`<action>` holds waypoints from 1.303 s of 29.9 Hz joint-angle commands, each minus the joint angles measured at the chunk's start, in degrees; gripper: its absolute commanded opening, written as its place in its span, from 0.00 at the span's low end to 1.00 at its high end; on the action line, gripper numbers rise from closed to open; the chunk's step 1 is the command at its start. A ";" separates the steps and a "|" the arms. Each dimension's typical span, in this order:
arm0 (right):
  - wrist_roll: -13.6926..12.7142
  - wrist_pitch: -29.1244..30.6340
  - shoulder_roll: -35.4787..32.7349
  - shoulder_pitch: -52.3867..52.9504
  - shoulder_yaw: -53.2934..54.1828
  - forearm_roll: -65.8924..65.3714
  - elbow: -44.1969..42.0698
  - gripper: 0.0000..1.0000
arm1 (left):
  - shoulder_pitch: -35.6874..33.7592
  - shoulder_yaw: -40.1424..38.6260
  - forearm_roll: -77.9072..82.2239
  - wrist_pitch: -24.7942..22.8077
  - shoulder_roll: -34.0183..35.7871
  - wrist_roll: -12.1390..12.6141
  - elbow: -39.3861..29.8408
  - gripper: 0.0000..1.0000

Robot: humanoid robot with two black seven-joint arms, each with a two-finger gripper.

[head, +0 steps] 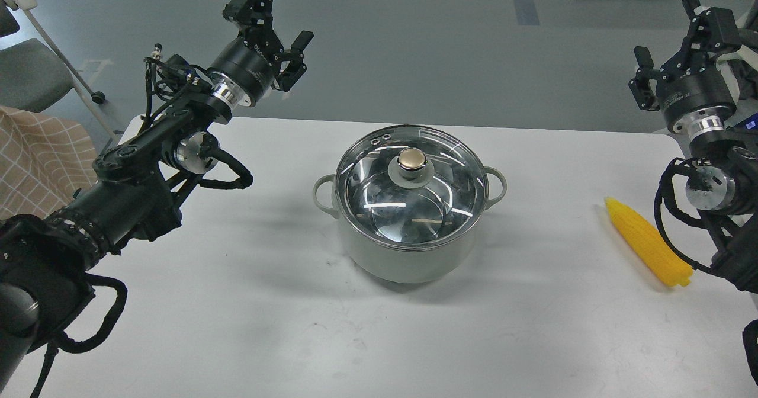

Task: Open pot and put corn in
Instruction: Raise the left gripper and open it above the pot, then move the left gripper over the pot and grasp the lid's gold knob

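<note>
Corn (648, 242) lies on table below right claw (666, 48).

The pot (408, 256) has a smooth pale grey-green coat with a soft sheen, and a shiny steel rim and inside. Its lid (379, 199) is clear glass, glossy with bright streaks of reflected light, edged in polished metal; the knob (412, 159) is glossy gold on a matt grey collar. The corn (648, 242) looks like bright yellow plastic, bumpy with rows of kernels. The table (237, 303) is matt white, faintly scuffed. Both arms are matt black with polished metal rings just behind the fingers; the left gripper (284, 22) and right gripper (666, 42) are matt black too.
</note>
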 commanded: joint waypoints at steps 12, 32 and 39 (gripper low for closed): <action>0.00 0.54 0.12 -0.19 -0.02 0.00 0.14 1.00 | 0.04 -0.01 0.16 0.77 -0.06 -0.77 -0.88 0.98; 0.00 0.45 -0.23 -0.54 -1.42 -0.09 0.58 1.00 | -0.58 0.78 44.13 8.83 13.21 -1.70 -32.06 0.98; 0.00 0.36 -1.19 -0.72 -1.51 -0.09 1.72 1.00 | -0.05 0.96 79.29 13.59 12.16 -1.70 -37.44 0.98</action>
